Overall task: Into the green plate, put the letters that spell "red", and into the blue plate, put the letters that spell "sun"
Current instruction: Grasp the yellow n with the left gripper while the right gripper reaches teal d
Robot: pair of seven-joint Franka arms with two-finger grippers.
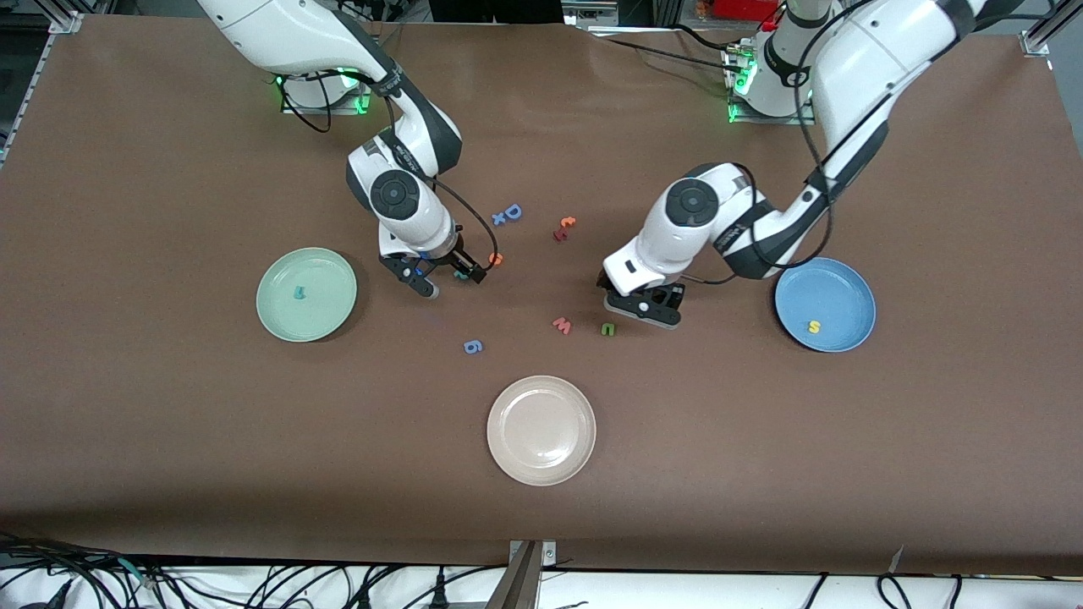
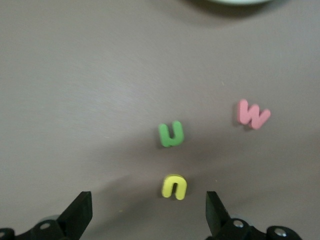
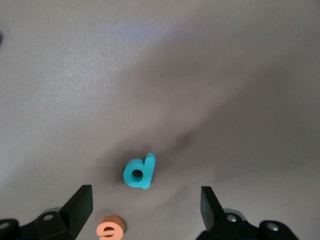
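The green plate holds the teal r. The blue plate holds the yellow s. My right gripper is open, low over the teal d, with the orange e close to one finger. My left gripper is open over the yellow u, which the front view hides under the hand. The green n lies just past the u.
A pink w lies beside the n. A blue g, a blue D, a small blue x and two red-orange letters are scattered mid-table. A beige plate sits nearest the front camera.
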